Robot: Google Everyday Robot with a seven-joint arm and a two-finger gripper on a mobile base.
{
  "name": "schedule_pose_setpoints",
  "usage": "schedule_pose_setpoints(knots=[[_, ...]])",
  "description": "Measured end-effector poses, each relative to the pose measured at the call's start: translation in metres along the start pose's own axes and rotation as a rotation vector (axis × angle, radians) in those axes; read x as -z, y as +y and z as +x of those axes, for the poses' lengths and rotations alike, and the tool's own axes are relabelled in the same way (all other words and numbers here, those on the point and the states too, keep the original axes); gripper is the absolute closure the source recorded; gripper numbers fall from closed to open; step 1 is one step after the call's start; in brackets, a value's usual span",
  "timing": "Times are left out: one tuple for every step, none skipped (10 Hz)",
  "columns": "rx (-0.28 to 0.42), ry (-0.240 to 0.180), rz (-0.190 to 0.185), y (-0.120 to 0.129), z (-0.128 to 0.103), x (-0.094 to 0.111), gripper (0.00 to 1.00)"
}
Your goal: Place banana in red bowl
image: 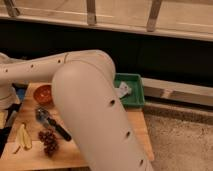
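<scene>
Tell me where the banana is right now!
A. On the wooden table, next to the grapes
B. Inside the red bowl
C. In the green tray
A: the banana lies on the wooden table just left of the grapes, outside the red bowl. The robot's hand is at the table's left edge, beside the banana.

no readable text, pincer (pixel 7 127) at left edge

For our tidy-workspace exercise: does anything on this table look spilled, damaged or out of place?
Nothing stands out. The banana lies beside the grapes, the red bowl sits upright, the gripper hangs at the table's left edge.
</scene>
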Motion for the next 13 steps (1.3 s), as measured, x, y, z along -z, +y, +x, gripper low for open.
schedule_pose_setpoints(knots=[[0.018,0.013,-0.003,0.002,-0.01,-0.009,0.23],[0.023,0.024,-0.008,0.004,-0.012,-0.017,0.23],[0.02,0.046,-0.007,0.001,-0.006,-0.025,0.23],[0.011,0.06,-0.01,0.002,-0.001,-0.032,0.23],[0.003,0.072,-0.011,0.003,0.004,-0.036,0.23],[-0.006,0.083,-0.01,0.005,0.008,-0.04,0.23],[-0.017,0.097,-0.009,0.006,0.014,-0.044,0.23],[-0.021,0.095,-0.006,0.004,0.015,-0.043,0.23],[-0.021,0.096,-0.006,0.004,0.016,-0.043,0.23],[-0.02,0.095,-0.006,0.005,0.015,-0.043,0.23],[-0.017,0.096,-0.005,0.005,0.014,-0.043,0.23],[-0.016,0.101,0.0,0.004,0.012,-0.041,0.23],[-0.005,0.118,-0.01,0.006,0.007,-0.048,0.23]])
